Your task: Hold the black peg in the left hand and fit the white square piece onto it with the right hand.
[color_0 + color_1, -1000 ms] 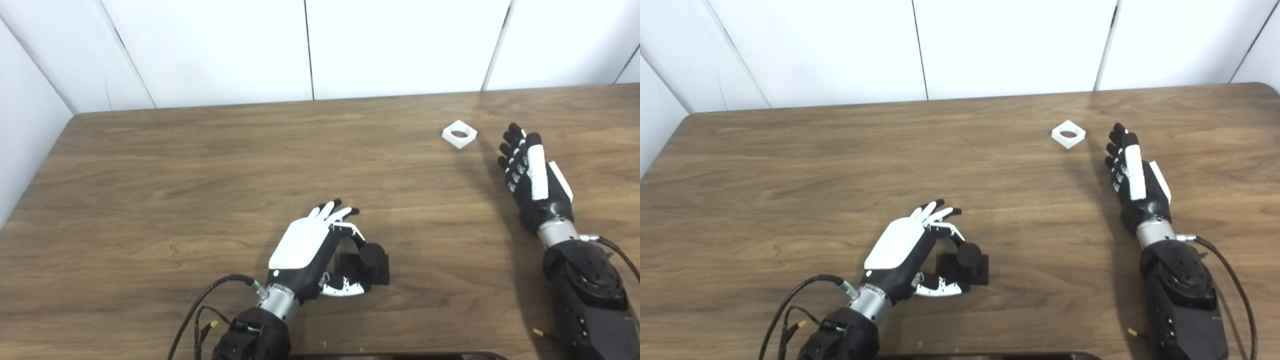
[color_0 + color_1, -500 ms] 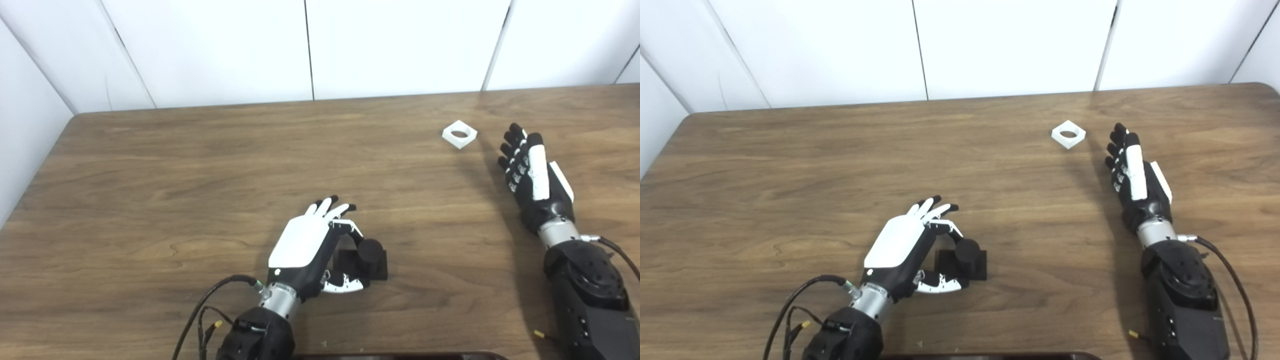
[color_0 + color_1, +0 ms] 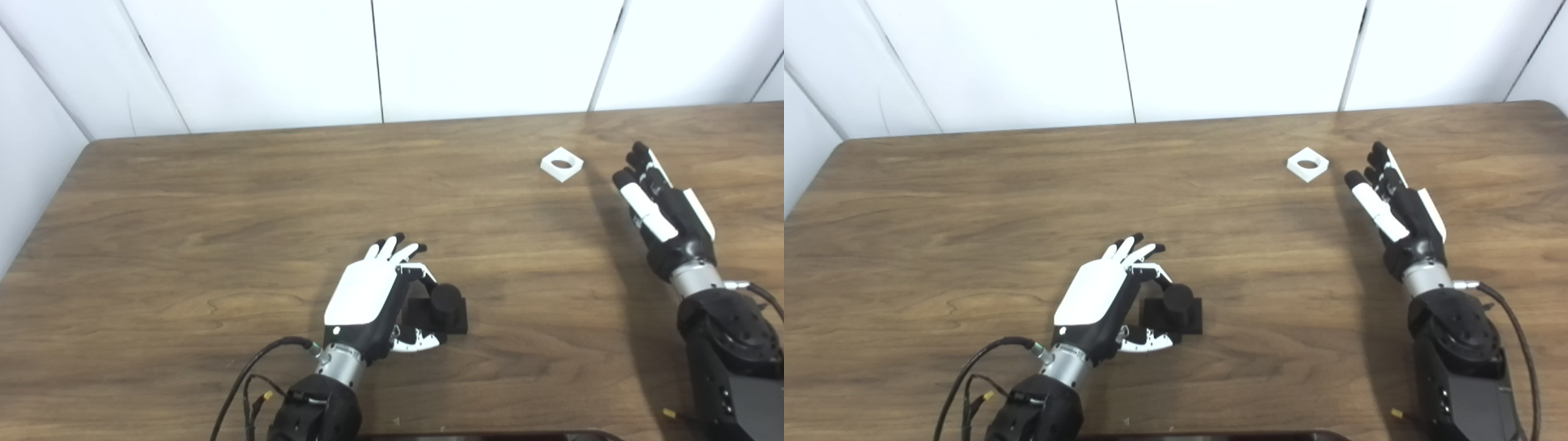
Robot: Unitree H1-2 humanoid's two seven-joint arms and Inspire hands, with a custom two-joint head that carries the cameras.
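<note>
- Your left hand [image 3: 373, 294] curled around the black peg [image 3: 445, 304], thumb under and a finger over, though you could not tell whether it truly gripped.
- Your right hand [image 3: 664, 211] hovered with fingers spread, holding nothing.
- You left the white square piece [image 3: 561, 164] on the table [image 3: 184, 208], near that right hand, apart.

1. Peg [image 3: 446, 306] stands on the counter [image 3: 184, 214], near the front, centre.
2. Left hand [image 3: 373, 294] lies just left of the peg.
3. Square piece [image 3: 561, 164] lies far right, behind.
4. Right hand [image 3: 664, 214] is right of it, apart.
</note>
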